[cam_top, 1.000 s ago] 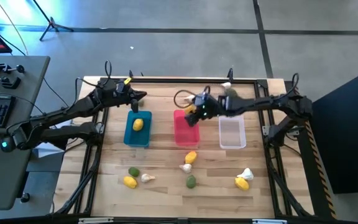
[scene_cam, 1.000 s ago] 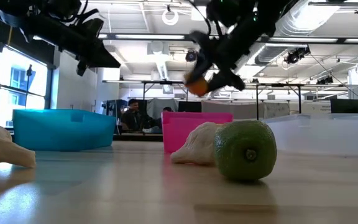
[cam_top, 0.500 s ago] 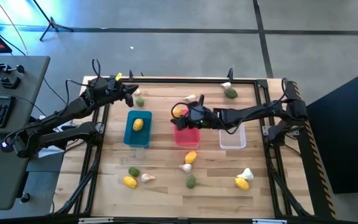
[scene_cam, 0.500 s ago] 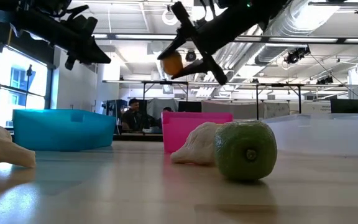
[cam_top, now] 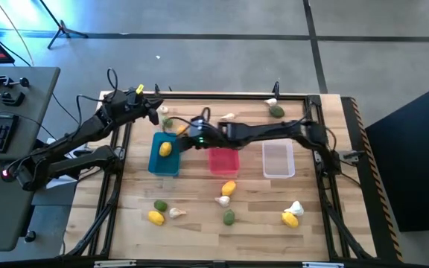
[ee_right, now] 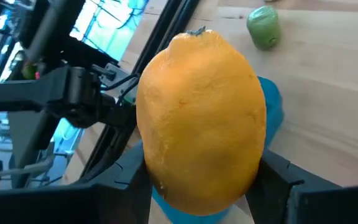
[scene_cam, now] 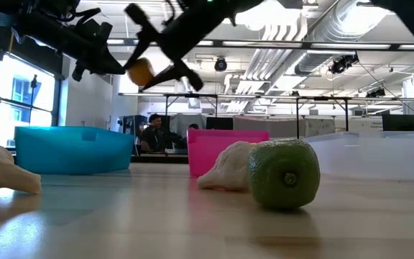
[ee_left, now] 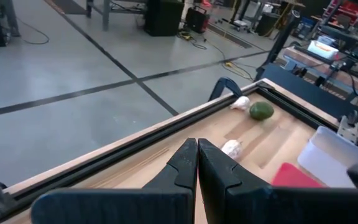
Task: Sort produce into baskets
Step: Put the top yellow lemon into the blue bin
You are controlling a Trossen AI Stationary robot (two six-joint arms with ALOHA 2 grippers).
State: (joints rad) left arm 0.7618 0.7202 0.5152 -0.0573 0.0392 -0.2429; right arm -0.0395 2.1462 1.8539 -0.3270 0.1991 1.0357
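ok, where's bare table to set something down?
Free: the strip between the white basket and the garlic-lemon pair, and the table front-centre. Crowded: around the blue basket, where the right end effector carries a lemon.

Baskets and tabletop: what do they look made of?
The blue basket and pink basket look like opaque moulded plastic, evenly coloured with a slight sheen. The white basket is likely translucent plastic, since the boards show faintly through it. The table looks like light wood planks, with visible seams and grain, and a smooth finish.
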